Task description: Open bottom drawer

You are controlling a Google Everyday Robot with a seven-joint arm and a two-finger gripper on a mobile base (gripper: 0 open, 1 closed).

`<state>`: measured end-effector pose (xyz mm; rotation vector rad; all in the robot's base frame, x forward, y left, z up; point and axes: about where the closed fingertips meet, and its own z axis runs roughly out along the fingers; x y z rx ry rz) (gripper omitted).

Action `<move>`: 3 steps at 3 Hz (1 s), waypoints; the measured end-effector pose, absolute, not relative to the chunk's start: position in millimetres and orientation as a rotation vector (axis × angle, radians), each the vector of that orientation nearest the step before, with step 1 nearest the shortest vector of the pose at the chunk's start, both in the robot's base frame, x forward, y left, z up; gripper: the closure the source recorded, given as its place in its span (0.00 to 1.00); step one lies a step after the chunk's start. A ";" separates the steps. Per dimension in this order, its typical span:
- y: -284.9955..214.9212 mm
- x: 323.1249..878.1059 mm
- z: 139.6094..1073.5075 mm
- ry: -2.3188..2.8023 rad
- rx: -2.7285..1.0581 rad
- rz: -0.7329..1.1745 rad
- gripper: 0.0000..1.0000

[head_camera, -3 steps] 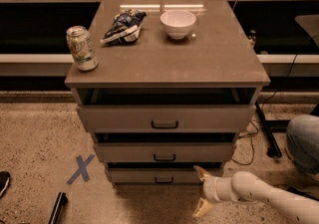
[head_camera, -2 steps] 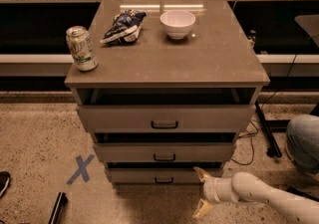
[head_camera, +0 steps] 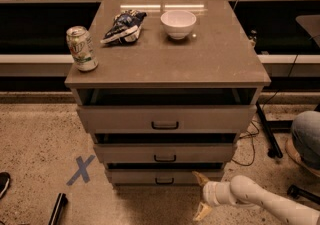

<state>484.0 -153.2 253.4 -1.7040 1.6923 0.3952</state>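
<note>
The hand hangs low, fingers spread wide and holding nothing, just off the right end of the bottom drawer. The drawer's handle is to its left. Bare floor lies left of the hand. A dark stand leg rises up-right, and the counter is well above.
</note>
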 end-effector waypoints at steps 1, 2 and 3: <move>-153.6 492.7 229.6 1.694 -1.732 0.385 0.00; -148.9 508.5 213.2 1.685 -1.755 0.409 0.00; -151.7 530.3 206.8 1.699 -1.756 0.412 0.00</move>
